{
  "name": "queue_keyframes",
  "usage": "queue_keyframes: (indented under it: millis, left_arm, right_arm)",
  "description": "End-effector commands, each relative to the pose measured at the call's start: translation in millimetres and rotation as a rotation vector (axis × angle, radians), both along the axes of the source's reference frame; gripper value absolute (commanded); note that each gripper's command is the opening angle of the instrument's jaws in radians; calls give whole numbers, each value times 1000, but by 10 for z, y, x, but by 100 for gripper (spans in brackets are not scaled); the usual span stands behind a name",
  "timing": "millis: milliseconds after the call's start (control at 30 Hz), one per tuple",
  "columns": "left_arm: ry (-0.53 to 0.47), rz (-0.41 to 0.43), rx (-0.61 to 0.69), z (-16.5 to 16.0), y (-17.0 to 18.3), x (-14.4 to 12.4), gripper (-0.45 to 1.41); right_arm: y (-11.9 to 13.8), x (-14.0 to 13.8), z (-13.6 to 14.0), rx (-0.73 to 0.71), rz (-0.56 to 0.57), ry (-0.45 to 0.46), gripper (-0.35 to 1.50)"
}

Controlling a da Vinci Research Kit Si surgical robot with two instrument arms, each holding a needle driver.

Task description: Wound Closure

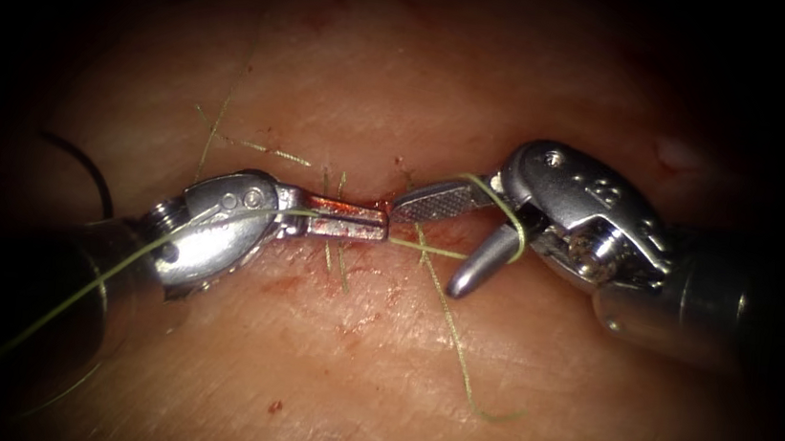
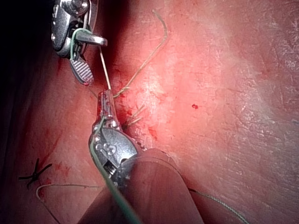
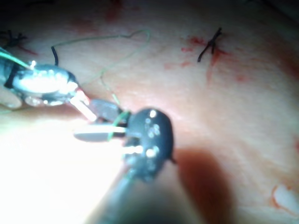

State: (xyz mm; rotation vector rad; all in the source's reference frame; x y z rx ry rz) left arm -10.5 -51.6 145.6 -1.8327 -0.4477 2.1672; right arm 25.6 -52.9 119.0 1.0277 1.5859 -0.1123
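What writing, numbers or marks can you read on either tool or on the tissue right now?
Right tool, on its wrist housing: a small raised mark, too small to read.
Left tool: no writing seen.
Tissue: no labels or signs.
Thread is looped over the right tool's open jaws.

Pale pink, faintly creased, moist-looking fleshy ground (image 1: 531,378) spans endoscope view from side to side. Light pools at centre; edges and corners sink into black vignette. Glossy highlights on wet surface. Left wrist view: same ground, reddish, with bright whitish glare patch (image 2: 219,56). Right wrist view: strong white glare on near ground; soft dark shadow (image 3: 205,172) falls across it.
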Motion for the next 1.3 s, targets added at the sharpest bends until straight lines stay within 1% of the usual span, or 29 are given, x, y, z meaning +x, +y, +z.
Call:
queue_keyframes:
  millis: [33, 133, 200, 300, 367, 467, 500, 600, 667, 733, 900, 1067, 1300]
  left_arm:
    - [3, 2, 0, 7, 4, -6, -45]
    - [0, 7, 2, 7, 5, -10, -45]
    - [-1, 9, 2, 7, 5, -11, -45]
    - [-2, 10, 2, 8, 6, -10, -45]
    - [1, 12, 2, 8, 6, -10, -45]
    - [1, 11, 2, 8, 6, -11, -45]
    - [1, 12, 2, 8, 6, -11, -45]
    - [3, 15, 2, 8, 7, -10, -45]
    - [3, 14, 2, 9, 7, -11, -45]
    - [2, 17, 3, 8, 6, -13, -45]
    - [0, 22, 4, 7, 4, -16, -45]
    - [0, 21, 4, 7, 4, -16, -45]
    - [0, 21, 4, 7, 3, -17, -45]
  right_arm:
    - [0, 7, 9, -61, -61, 21, 123]
    - [-3, 9, 10, -123, -149, 34, 121]
    - [-7, 6, 9, -168, -191, 58, 130]
    - [-16, 4, 8, -216, -252, 81, 130]
    - [-29, 4, 12, -258, -336, 89, 130]
    - [-46, 4, 21, -312, -441, 105, 123]
    - [-55, 2, 26, -347, -501, 108, 123]
    - [-68, -2, 38, -398, -567, 120, 118]
    - [-70, -3, 46, -421, -568, 115, 116]
    - [-65, -5, 51, -447, -567, 102, 116]
    - [-57, -7, 56, -489, -582, 69, 114]
    - [-57, -4, 59, -518, -595, 47, 114]
    - [-76, 0, 65, -532, -600, 49, 113]
